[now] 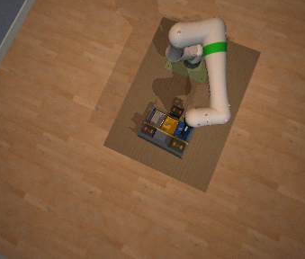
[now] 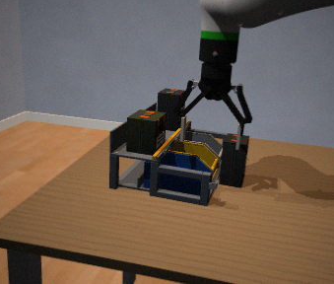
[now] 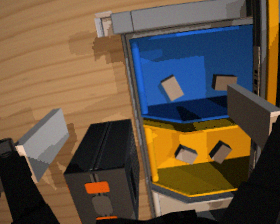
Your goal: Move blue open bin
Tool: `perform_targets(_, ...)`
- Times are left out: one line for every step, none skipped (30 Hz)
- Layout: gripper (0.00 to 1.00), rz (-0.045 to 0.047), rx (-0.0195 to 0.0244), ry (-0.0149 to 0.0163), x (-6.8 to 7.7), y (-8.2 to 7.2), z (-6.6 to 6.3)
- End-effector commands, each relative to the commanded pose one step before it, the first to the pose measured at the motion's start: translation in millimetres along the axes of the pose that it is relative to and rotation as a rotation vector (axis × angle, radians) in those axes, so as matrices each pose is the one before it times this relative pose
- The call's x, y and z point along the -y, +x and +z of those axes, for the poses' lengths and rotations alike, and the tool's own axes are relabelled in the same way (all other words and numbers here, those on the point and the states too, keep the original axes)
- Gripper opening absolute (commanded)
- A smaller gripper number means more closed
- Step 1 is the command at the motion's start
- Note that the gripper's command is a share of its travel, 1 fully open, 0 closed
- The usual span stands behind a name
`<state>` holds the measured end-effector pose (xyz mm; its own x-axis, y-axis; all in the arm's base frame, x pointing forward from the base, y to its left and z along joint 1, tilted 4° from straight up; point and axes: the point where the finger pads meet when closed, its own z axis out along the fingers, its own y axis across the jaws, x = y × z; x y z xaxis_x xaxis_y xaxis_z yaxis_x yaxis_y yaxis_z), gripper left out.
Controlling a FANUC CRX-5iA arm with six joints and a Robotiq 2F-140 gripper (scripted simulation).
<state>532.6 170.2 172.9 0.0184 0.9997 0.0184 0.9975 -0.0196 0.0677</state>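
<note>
The blue open bin (image 3: pixel 194 75) sits in the grey shelf (image 2: pixel 162 170) with two grey parts in it. It shows in the lower level in the side view (image 2: pixel 176 162) and from above (image 1: pixel 183 129). A yellow bin (image 3: pixel 199 152) with two parts stands beside it, higher in the side view (image 2: pixel 199 153). My gripper (image 2: pixel 213 126) hangs open and empty just above the shelf, its fingers spread over the bins and touching neither. In the wrist view my gripper (image 3: pixel 145 111) has one finger pad over the table and the other over the bins.
Dark boxes with orange marks stand on and around the shelf: one on top at the left (image 2: pixel 146 130), one behind (image 2: pixel 171 104), one on the table at the right (image 2: pixel 234 160). A green pad (image 1: pixel 186 69) lies at the arm's base.
</note>
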Motion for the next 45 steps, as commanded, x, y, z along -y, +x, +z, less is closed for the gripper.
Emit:
perform_targets(1.0,0.00007,-0.00015,-0.00047,0.77,1.55,-0.97)
perform_targets(1.0,0.0,0.0,0.0,0.49,0.78,-0.39)
perform_targets(1.0,0.0,0.0,0.0,0.49,0.78,-0.39)
perform_targets(1.0,0.0,0.0,0.0,0.49,0.78,-0.39)
perform_targets(1.0,0.0,0.0,0.0,0.0,0.0,0.0)
perform_targets(1.0,0.0,0.0,0.0,0.0,0.0,0.0)
perform_targets(1.0,0.0,0.0,0.0,0.0,0.0,0.0)
perform_targets(1.0,0.0,0.0,0.0,0.0,0.0,0.0)
perform_targets(1.0,0.0,0.0,0.0,0.0,0.0,0.0)
perform_targets(1.0,0.0,0.0,0.0,0.0,0.0,0.0)
perform_targets(1.0,0.0,0.0,0.0,0.0,0.0,0.0)
perform_targets(1.0,0.0,0.0,0.0,0.0,0.0,0.0)
perform_targets(1.0,0.0,0.0,0.0,0.0,0.0,0.0)
perform_targets(1.0,0.0,0.0,0.0,0.0,0.0,0.0)
perform_targets(1.0,0.0,0.0,0.0,0.0,0.0,0.0)
perform_targets(1.0,0.0,0.0,0.0,0.0,0.0,0.0)
perform_targets(1.0,0.0,0.0,0.0,0.24,0.39,-0.19)
perform_targets(1.0,0.0,0.0,0.0,0.25,0.39,-0.19)
perform_targets(1.0,0.0,0.0,0.0,0.25,0.39,-0.19)
perform_targets(1.0,0.0,0.0,0.0,0.25,0.39,-0.19)
perform_targets(1.0,0.0,0.0,0.0,0.25,0.39,-0.19)
perform_targets(1.0,0.0,0.0,0.0,0.0,0.0,0.0)
perform_targets(1.0,0.0,0.0,0.0,0.0,0.0,0.0)
perform_targets(1.0,0.0,0.0,0.0,0.0,0.0,0.0)
perform_targets(1.0,0.0,0.0,0.0,0.0,0.0,0.0)
perform_targets(1.0,0.0,0.0,0.0,0.0,0.0,0.0)
perform_targets(1.0,0.0,0.0,0.0,0.0,0.0,0.0)
perform_targets(1.0,0.0,0.0,0.0,0.0,0.0,0.0)
perform_targets(1.0,0.0,0.0,0.0,0.0,0.0,0.0)
perform_targets(1.0,0.0,0.0,0.0,0.0,0.0,0.0)
perform_targets(1.0,0.0,0.0,0.0,0.0,0.0,0.0)
perform_targets(1.0,0.0,0.0,0.0,0.0,0.0,0.0)
perform_targets(1.0,0.0,0.0,0.0,0.0,0.0,0.0)
perform_targets(1.0,0.0,0.0,0.0,0.12,0.2,-0.1)
perform_targets(1.0,0.0,0.0,0.0,0.12,0.2,-0.1)
perform_targets(1.0,0.0,0.0,0.0,0.12,0.2,-0.1)
perform_targets(1.0,0.0,0.0,0.0,0.12,0.2,-0.1)
perform_targets(1.0,0.0,0.0,0.0,0.12,0.2,-0.1)
perform_targets(1.0,0.0,0.0,0.0,0.0,0.0,0.0)
perform_targets(1.0,0.0,0.0,0.0,0.0,0.0,0.0)
perform_targets(1.0,0.0,0.0,0.0,0.0,0.0,0.0)
perform_targets(1.0,0.0,0.0,0.0,0.0,0.0,0.0)
perform_targets(1.0,0.0,0.0,0.0,0.0,0.0,0.0)
perform_targets(1.0,0.0,0.0,0.0,0.0,0.0,0.0)
perform_targets(1.0,0.0,0.0,0.0,0.0,0.0,0.0)
